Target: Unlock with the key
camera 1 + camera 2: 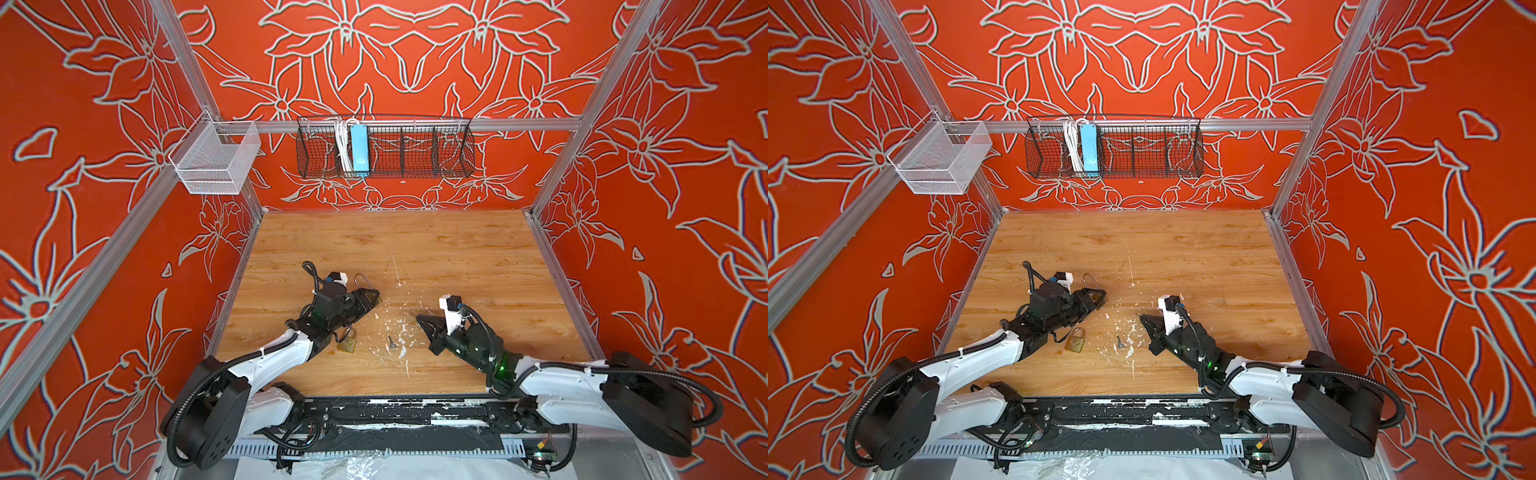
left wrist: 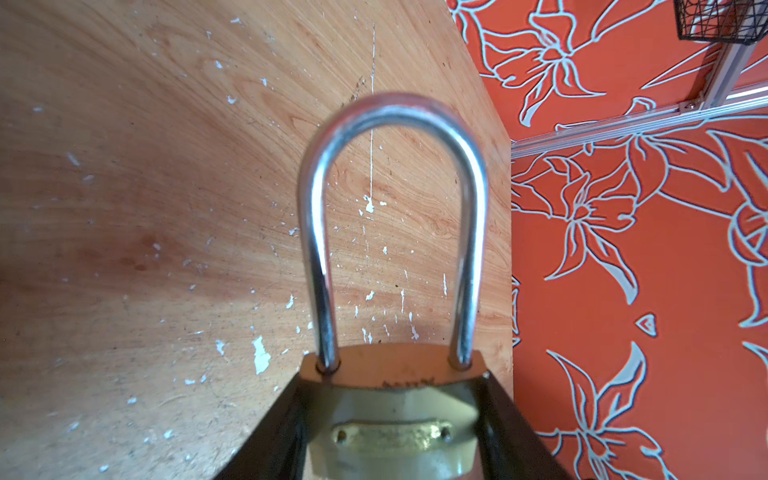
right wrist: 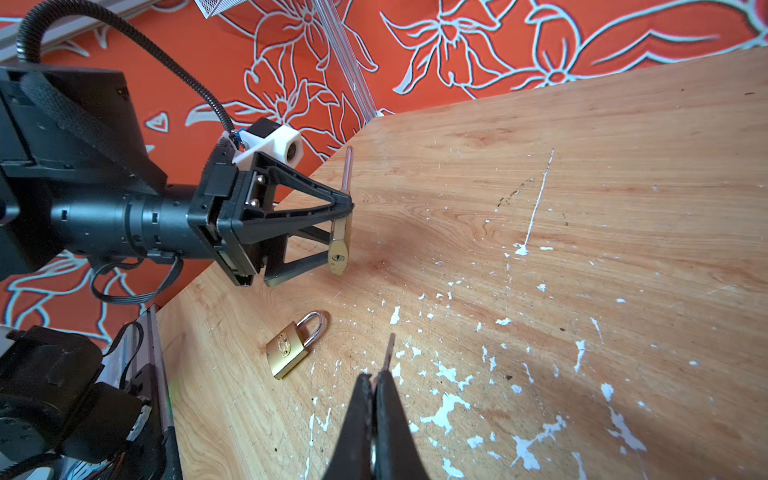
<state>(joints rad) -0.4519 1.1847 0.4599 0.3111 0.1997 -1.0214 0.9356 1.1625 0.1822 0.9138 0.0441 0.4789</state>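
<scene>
— Brass long-shackled padlock (image 2: 395,415)?
— Grasped in left gripper (image 1: 374,296) jaws, over the wooden worktop (image 1: 457,249).
— Slim silver key (image 3: 390,353)?
— Clenched in right gripper (image 3: 375,380) jaws, apart from it; bare wood runs to the back wall (image 1: 395,83).

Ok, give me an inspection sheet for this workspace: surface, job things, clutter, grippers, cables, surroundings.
surface: wooden table, scratched, with white flecks.
job's things: big lock, shackle closed, in the left gripper, keyhole facing the right gripper; held key, not yet at the lock.
clutter: small lock and loose key lying apart on the table between the arms.
grippers: left shut on the big lock's body; right shut on the held key, blade sticking out.
cables: black conduit along both arms; white cord in the black basket.
surroundings: orange floral walls; black basket on the back rail holds a blue power strip; white basket at the left corner.
</scene>
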